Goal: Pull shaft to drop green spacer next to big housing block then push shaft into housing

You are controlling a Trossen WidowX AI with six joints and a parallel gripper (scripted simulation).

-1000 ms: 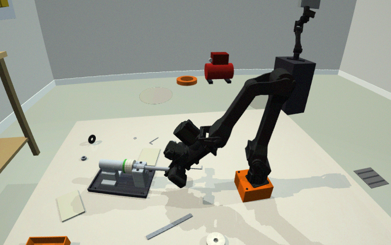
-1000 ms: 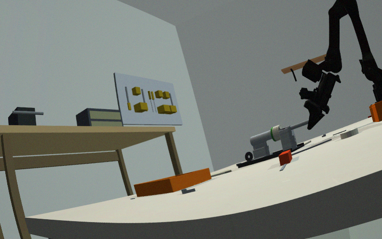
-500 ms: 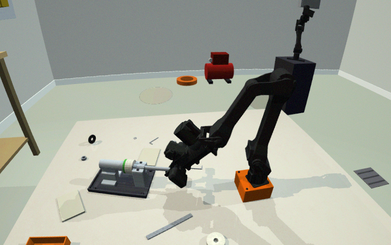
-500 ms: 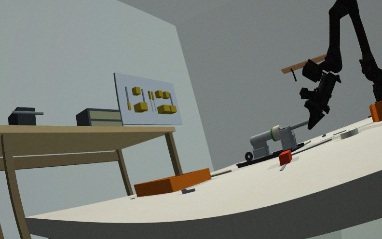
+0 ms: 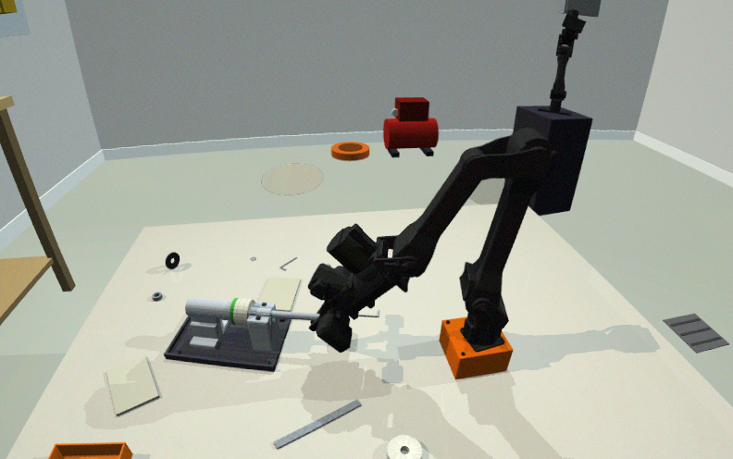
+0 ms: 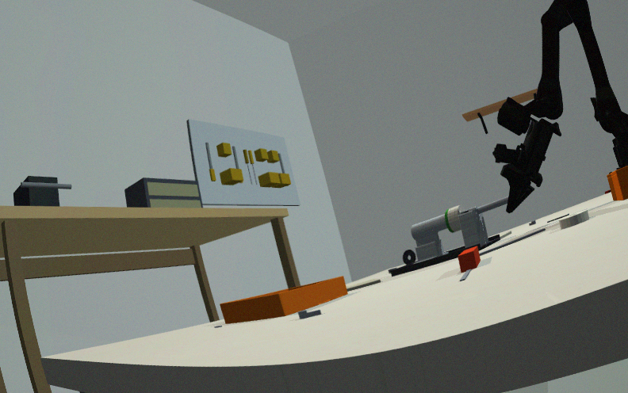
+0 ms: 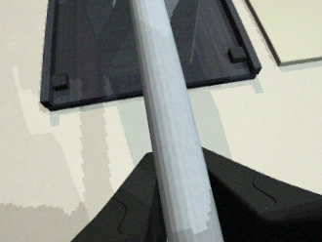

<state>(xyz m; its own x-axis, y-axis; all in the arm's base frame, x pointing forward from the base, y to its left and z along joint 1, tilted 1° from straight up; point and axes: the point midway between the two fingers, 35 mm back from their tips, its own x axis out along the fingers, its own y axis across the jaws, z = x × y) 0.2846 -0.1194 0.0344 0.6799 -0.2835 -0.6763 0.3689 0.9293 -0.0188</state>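
The grey shaft [image 5: 294,315] [image 6: 492,204] [image 7: 171,107] runs through the upright support block [image 5: 261,330] [image 6: 472,230] towards the big grey housing [image 5: 208,308] [image 6: 425,228]. The green spacer [image 5: 232,310] [image 6: 447,220] is up against the housing's end face, with white spacers [image 5: 244,309] [image 6: 456,217] between it and the support block. All hang in line above the dark base [image 5: 227,363] [image 7: 98,99]. My gripper [image 5: 317,322] [image 6: 509,204] [image 7: 173,159] is shut on the shaft, outside the support block. The wrist view shows no spacers. The shaft's inner end is hidden.
Cream plates [image 5: 132,386] [image 5: 280,294] [image 7: 298,29] lie on both sides of the base. A metal bar [image 5: 317,424] and a white disc [image 5: 415,452] are nearer the front. An orange tray [image 5: 89,447] [image 6: 315,297] is at the table's edge. A red block [image 6: 469,259] shows in the exterior view.
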